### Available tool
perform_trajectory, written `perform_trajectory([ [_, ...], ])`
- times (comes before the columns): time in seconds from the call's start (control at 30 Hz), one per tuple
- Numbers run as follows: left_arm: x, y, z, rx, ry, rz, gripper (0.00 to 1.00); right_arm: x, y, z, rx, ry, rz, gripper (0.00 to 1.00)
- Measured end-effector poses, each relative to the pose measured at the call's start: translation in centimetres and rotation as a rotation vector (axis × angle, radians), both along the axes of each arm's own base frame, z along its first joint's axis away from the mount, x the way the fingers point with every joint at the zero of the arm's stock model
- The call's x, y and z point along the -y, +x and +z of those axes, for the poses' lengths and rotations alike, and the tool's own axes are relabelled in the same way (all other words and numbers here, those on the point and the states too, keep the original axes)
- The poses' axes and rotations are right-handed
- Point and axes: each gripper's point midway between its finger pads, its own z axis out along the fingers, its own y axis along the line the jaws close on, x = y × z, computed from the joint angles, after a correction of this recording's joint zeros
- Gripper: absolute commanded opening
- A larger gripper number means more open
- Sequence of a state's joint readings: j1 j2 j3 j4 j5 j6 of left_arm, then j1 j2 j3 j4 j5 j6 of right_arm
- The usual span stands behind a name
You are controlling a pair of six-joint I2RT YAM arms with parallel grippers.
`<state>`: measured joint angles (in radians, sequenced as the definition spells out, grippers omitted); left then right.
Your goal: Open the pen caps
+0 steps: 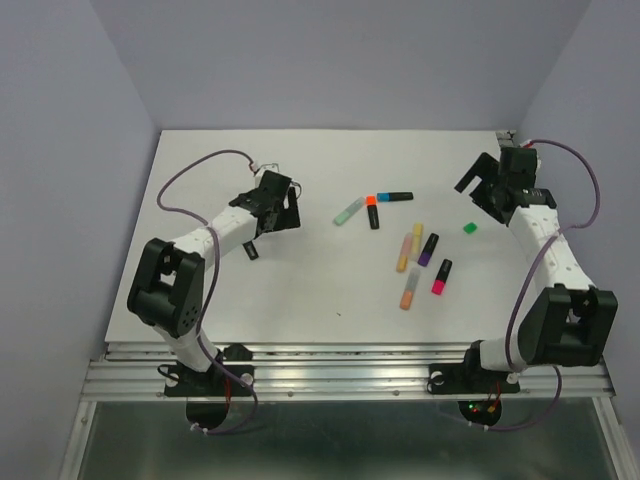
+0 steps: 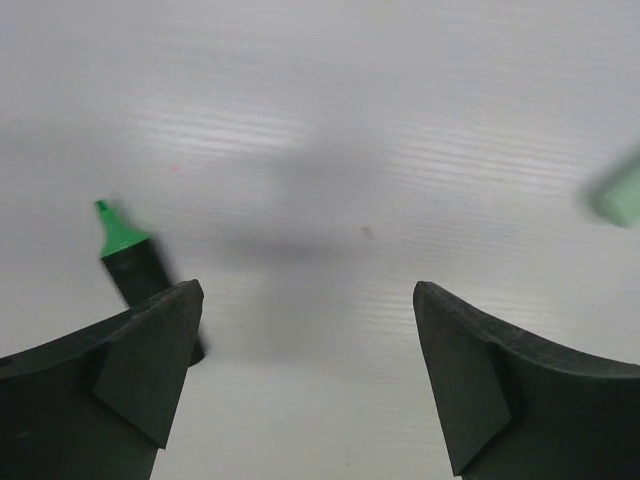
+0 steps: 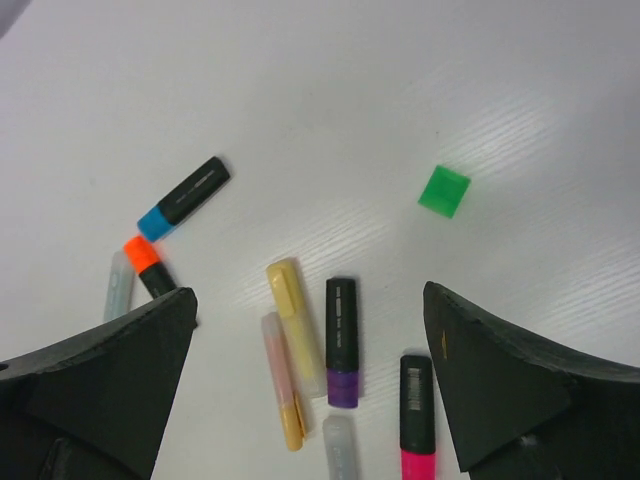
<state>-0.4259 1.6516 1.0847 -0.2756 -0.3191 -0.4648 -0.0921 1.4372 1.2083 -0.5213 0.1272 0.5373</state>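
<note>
Both arms hover above the white worktop and neither carries anything: the left gripper has its two dark fingers wide apart, and the right gripper as well. One small green square plastic cap lies loose on the worktop, apart from the group and near the right gripper. A short black highlighter with a bare green tip lies just beside a finger of the left gripper, so this pen looks finished. The other caps sit on their pens in a loose group in the middle: the blue cap and the orange cap on black bodies, the purple cap, the pink cap, and a yellow pastel highlighter between them. I judge these caps to be light, stiff and rather smooth, probably held by a snap fit, so one may slip if it is pinched only at the edge. It seems better that one gripper takes the body across its flat sides, the other takes the cap near its middle, and they pull straight along the pen.
</note>
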Motion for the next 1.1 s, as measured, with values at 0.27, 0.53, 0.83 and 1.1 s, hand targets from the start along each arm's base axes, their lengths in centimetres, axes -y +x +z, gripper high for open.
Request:
perform_trajectory([
  [0.27, 14.2, 6.2, 7.1, 0.191, -0.092, -0.501, 0.99, -3.1, -4.3, -0.3, 0.047, 0.095, 0.121, 1.00],
  [0.53, 20.8, 10.5, 2.6, 0.135, -0.042, -0.759, 0.99, -4.6, -5.0, 0.2, 0.086, 0.136, 0.194, 1.00],
  [0.83, 22.2, 10.7, -1.2, 0.046, 0.002, -0.865, 0.95, -4.9, -4.8, 0.1, 0.087, 0.146, 0.205, 1.00],
  [1.1, 22.4, 11.0, -3.0, 0.011, 0.045, -0.886, 0.88, -4.9, -4.7, -0.3, 0.077, 0.148, 0.204, 1.00],
])
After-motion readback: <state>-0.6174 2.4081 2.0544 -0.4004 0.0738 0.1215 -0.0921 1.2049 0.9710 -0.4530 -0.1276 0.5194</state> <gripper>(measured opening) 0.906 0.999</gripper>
